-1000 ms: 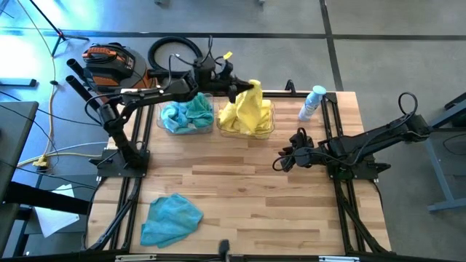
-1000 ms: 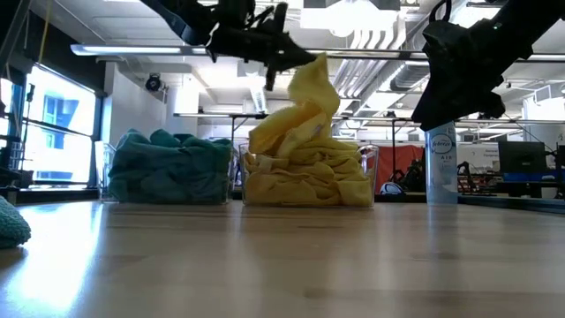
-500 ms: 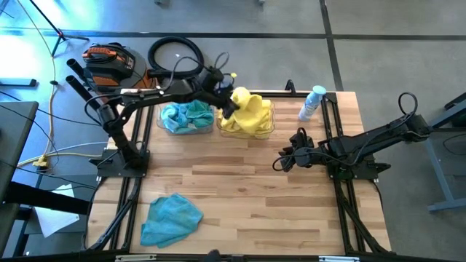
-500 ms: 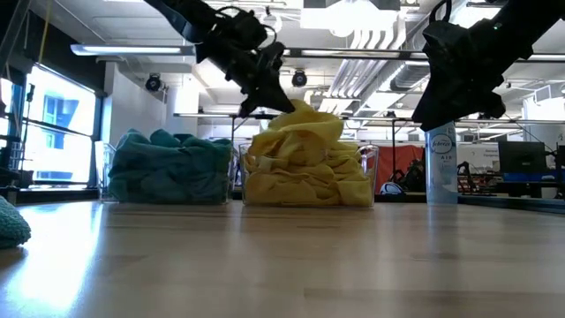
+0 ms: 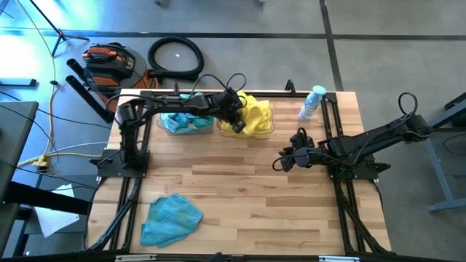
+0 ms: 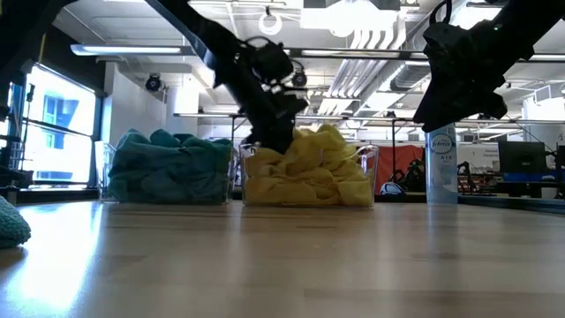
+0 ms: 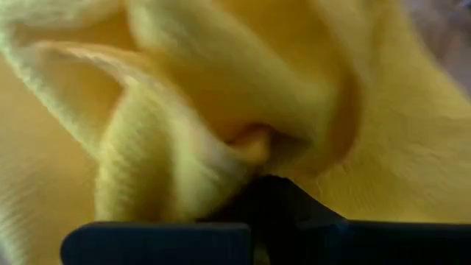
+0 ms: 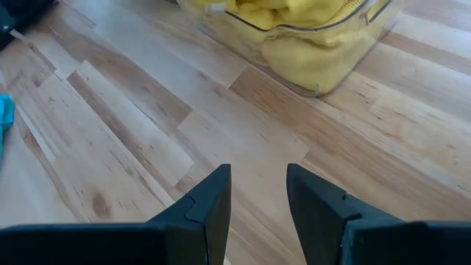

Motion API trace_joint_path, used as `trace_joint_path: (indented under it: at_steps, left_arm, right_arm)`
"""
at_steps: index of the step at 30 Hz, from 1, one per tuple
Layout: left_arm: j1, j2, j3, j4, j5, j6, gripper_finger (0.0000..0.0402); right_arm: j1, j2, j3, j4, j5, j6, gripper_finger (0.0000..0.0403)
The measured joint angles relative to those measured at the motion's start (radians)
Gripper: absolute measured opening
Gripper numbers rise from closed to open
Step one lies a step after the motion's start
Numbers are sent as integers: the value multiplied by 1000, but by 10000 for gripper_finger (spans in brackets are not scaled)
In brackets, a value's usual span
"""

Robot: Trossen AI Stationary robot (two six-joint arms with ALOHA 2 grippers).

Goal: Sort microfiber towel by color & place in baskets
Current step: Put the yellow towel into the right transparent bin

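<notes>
Here the left gripper (image 5: 234,116), pinching a yellow towel (image 5: 256,115), presses into the yellow-filled basket (image 5: 268,131) at the worktop's far edge; the adjacent basket (image 5: 166,127) holds teal towels (image 5: 191,116). The right gripper (image 5: 280,164) hovers with jaws spread.

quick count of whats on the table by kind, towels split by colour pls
clear bins: 2, one with blue towels, one with yellow
yellow towel piles: 1, separate towels cannot be told, left gripper pressed into it
blue towel piles: 2, in the bin, loose
spray bottles: 1
total: 6
</notes>
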Motion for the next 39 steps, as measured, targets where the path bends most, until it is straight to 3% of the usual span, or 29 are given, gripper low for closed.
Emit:
trace_joint_path:
  at_steps: [7,17,32,39]
  left_arm:
    - [-5,58,6,19,-20,-67,0]
    - [-7,-24,-3,27,-20,-110,9]
    - [-28,-103,-2,22,-2,-102,125]
    - [-26,-111,1,-46,59,-134,136]
  right_arm:
    - [0,1,0,0,0,28,126]
    - [0,1,0,-2,-1,27,126]
    - [0,1,0,-17,-2,9,126]
    - [0,1,0,-22,-18,9,126]
